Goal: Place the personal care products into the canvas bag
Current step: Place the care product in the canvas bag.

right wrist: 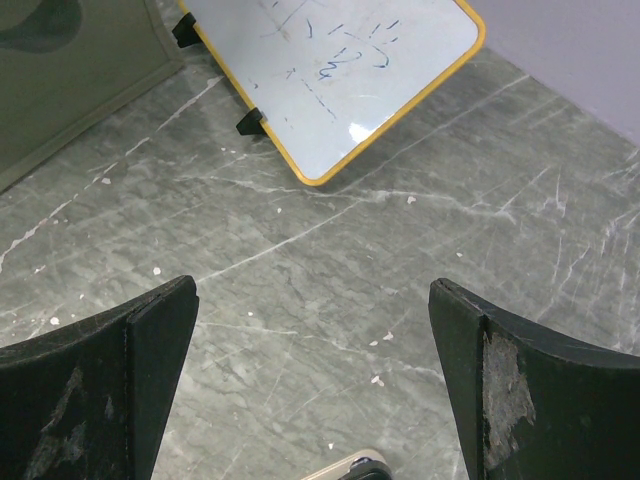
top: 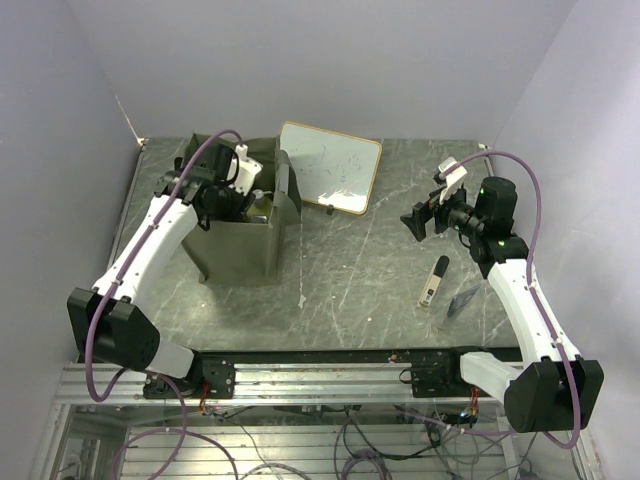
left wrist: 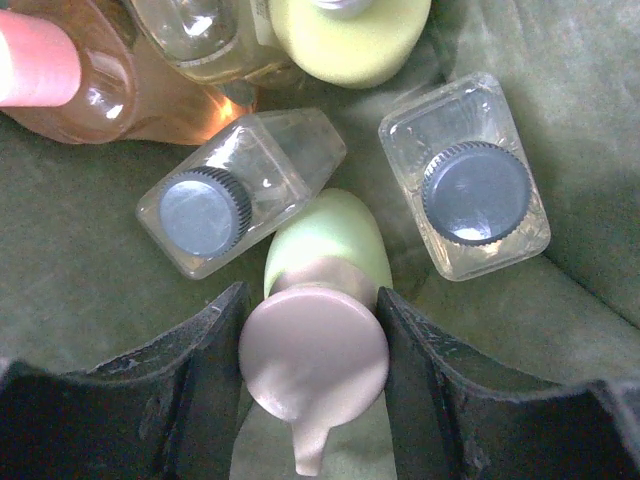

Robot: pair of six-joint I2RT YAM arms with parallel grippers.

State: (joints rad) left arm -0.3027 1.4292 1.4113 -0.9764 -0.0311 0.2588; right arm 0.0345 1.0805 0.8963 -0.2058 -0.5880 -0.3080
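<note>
**Left wrist view: green bottle clamped inside the canvas bag**

Left wrist camera looks down into the canvas bag (left wrist: 80, 290). I read the left fingers (left wrist: 200, 390) as closed on the green bottle (left wrist: 330, 245). Their inner faces meet its pink cap (left wrist: 315, 350) on both sides, and I can see no gap. I cannot tell whether the bottle's base touches the fabric floor.

Other products lying in the bag:
- The first clear bottle (left wrist: 240, 190), with a grey cap, is tilted and touches the green bottle's shoulder.
- The second clear bottle (left wrist: 465, 185), also grey-capped, faces the camera cap-up and stands just beside the green bottle.
- The orange bottle (left wrist: 110, 95) with a pink cap, the amber bottle (left wrist: 205, 40) and the yellow-green bottle (left wrist: 350, 45) crowd together beyond these. All three are partly cut off by the frame edge.

From the top camera, the bag (top: 240, 250) stands on the left half of the desk (top: 350, 280), toward the far side. The left arm reaches down into its open mouth.

The whiteboard (top: 330, 165) stands tilted just right of the bag, at the far edge.

The right fingers (top: 418, 222) hang above the right half of the desk. In the right wrist view they are spread wide (right wrist: 140, 380), holding nothing, with bare desk between them.

A white-and-black stick (top: 433, 280) lies on the desk near the right arm, on the near side of those fingers. I cannot identify it.
</note>
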